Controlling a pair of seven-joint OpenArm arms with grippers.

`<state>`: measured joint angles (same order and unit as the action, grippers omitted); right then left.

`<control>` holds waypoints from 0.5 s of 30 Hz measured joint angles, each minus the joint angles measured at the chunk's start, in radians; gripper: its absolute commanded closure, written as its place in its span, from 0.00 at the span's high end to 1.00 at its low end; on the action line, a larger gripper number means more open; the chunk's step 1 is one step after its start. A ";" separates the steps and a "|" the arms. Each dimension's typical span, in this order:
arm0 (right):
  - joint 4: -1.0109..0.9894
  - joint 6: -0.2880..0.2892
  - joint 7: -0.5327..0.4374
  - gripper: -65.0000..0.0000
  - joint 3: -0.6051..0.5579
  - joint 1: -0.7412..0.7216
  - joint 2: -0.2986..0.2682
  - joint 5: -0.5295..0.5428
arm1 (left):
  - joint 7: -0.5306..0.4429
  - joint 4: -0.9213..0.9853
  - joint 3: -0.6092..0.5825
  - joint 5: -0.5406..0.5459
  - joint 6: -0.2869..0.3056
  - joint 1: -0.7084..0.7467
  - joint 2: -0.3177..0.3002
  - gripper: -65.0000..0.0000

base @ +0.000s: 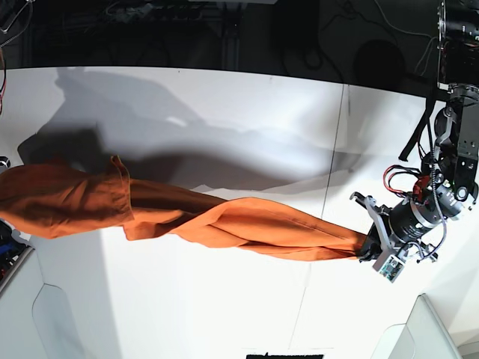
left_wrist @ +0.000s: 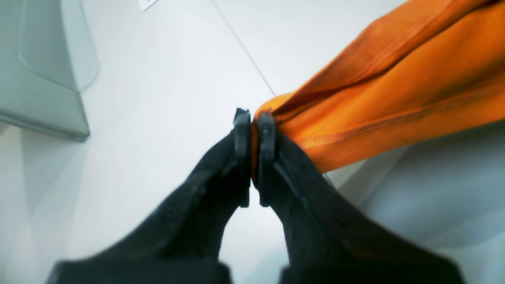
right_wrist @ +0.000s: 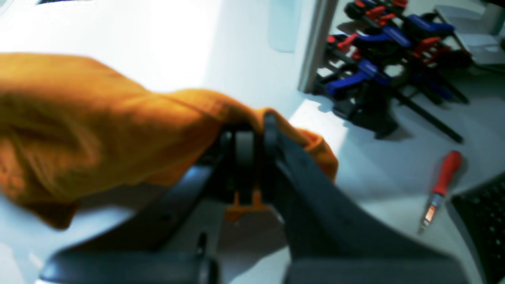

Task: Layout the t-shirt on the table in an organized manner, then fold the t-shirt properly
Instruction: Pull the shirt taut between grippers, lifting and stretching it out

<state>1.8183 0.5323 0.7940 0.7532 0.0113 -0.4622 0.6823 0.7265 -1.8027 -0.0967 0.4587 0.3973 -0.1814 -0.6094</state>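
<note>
The orange t-shirt (base: 224,224) hangs stretched in a long rope above the white table (base: 224,112), running from the left edge of the base view to the lower right. My left gripper (base: 367,250) is shut on one end of it; in the left wrist view the black fingertips (left_wrist: 242,130) pinch a hemmed orange edge (left_wrist: 394,98). My right gripper (right_wrist: 254,130) is shut on the other end of the t-shirt (right_wrist: 98,126), with cloth bunched over its fingers. The right arm itself lies outside the base view at the left.
A dark seam line (base: 337,164) crosses the table near the left arm. Off the table's edge in the right wrist view lie blue and red clamps (right_wrist: 386,51), a red-handled tool (right_wrist: 442,181) and a dark mesh object (right_wrist: 481,221). A pale panel (left_wrist: 43,67) sits by the left gripper.
</note>
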 measured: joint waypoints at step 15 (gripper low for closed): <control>-0.103 -0.004 -0.085 0.00 -0.012 -0.078 -0.021 -0.036 | -0.107 0.029 0.185 0.053 0.099 -0.050 0.056 0.00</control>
<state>1.7149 0.5285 0.7086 0.7410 -0.0669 -0.4835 0.6464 0.6193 -1.7741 0.0879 0.5117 0.4961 -0.2310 -0.5529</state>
